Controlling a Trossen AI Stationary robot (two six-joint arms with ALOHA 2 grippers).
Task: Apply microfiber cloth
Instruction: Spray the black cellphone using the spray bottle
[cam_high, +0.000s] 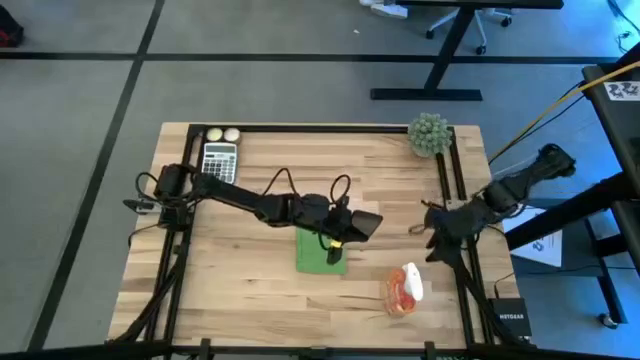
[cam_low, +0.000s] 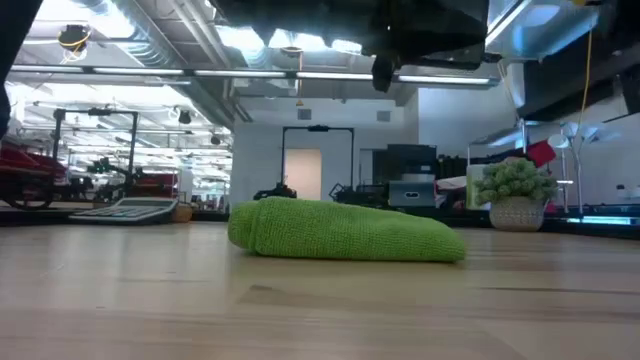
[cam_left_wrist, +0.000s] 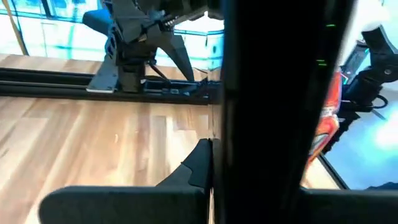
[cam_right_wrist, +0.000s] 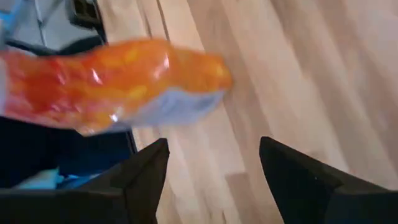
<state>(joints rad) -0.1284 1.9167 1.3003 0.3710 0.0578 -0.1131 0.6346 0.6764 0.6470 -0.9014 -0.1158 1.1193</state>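
Observation:
The bright green microfiber cloth (cam_high: 318, 252) lies bunched on the wooden table near its middle, and in the low view the cloth (cam_low: 340, 230) rests as a flat roll. My left gripper (cam_high: 345, 228) hangs just above the cloth's far right part, shut on a black phone (cam_high: 364, 222). In the left wrist view the phone (cam_left_wrist: 280, 112) fills the middle as a dark slab. My right gripper (cam_right_wrist: 214, 180) stands open over bare wood at the table's right side, touching nothing. My left gripper holds the black phone, with one finger (cam_left_wrist: 198, 163) lying against the slab's flat side (cam_left_wrist: 233, 155). The other finger is hidden behind the phone. In the low view the phone (cam_low: 430, 30) hangs clear of the table, above the cloth.
An orange and white bottle (cam_high: 403, 288) lies near the front right, just ahead of my right gripper. A spiky ball plant (cam_high: 430, 133) stands at the far right corner. A calculator (cam_high: 219, 160) and two pale balls (cam_high: 222, 134) sit at the far left. Black rails (cam_high: 455, 180) edge the table.

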